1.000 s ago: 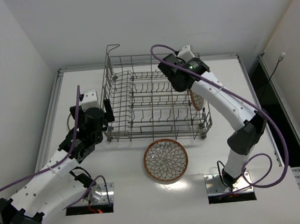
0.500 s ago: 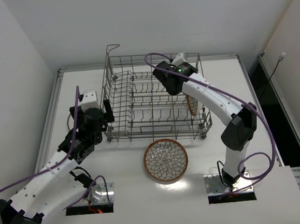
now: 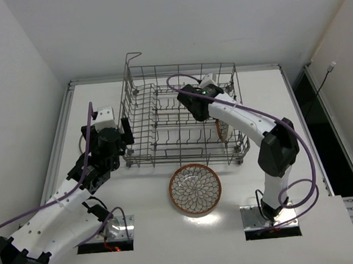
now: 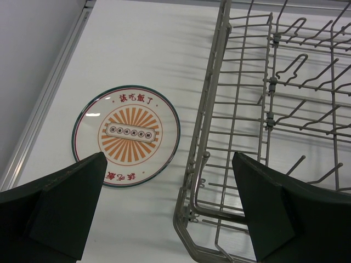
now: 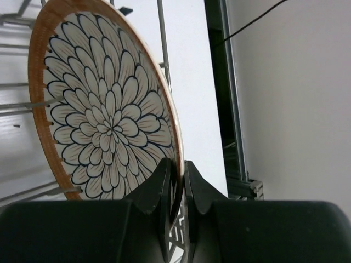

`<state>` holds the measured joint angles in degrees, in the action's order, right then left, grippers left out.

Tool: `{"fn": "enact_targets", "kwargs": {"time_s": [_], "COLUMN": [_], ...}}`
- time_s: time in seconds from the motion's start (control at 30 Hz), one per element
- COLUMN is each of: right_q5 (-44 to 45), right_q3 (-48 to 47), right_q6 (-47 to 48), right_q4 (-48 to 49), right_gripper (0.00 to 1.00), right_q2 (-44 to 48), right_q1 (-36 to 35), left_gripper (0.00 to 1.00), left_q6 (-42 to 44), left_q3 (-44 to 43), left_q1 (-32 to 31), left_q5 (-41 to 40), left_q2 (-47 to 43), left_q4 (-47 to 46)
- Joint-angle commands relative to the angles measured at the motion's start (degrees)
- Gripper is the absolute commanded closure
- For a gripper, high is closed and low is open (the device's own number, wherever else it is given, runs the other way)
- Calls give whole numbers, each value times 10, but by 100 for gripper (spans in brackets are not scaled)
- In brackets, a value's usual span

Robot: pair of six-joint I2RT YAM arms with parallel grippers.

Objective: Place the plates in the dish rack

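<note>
The dish rack (image 3: 166, 162) stands at mid-table. My right gripper (image 3: 218, 119) reaches into its right end and is shut on the rim of a brown-rimmed petal plate (image 3: 223, 128), which stands on edge among the wires. The right wrist view shows that plate (image 5: 104, 120) upright, its edge pinched between the fingers of the right gripper (image 5: 178, 170). A second petal plate (image 3: 195, 189) lies flat on the table in front of the rack. My left gripper (image 4: 169, 159) hovers open over the rack's left corner (image 4: 176, 221). Beside it on the table lies the white sunburst plate (image 4: 125, 136), which the left arm hides in the top view.
Walls close the table in at the left and back. A raised rail (image 3: 63, 135) runs along the left edge. A dark gap with a cable (image 3: 320, 96) lies past the right edge. Both arm bases (image 3: 105, 232) sit at the near edge.
The right arm has lowered the petal plate into the rack's right end. The left arm has not moved.
</note>
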<state>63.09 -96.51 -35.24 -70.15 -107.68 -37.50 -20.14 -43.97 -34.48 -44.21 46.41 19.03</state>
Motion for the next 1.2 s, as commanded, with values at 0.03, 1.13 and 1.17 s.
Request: {"fn": "enact_targets", "kwargs": {"time_s": [0.03, 1.13, 1.17], "right_q5": [-35, -551, -591], "right_q3": [58, 344, 403], "right_q6": [11, -42, -67], "right_q4": [-44, 202, 225], "right_gripper": [98, 16, 16], "right_q2": [19, 662, 689], "right_q1": [8, 8, 8], "left_gripper": [0, 0, 0], "left_q6": [2, 2, 2], "left_q3": [1, -15, -15], "left_q1": [-3, -3, -3], "left_q5": [-8, -7, 3], "left_q2": [-9, -4, -4], "left_q4": [-12, -1, -1]}}
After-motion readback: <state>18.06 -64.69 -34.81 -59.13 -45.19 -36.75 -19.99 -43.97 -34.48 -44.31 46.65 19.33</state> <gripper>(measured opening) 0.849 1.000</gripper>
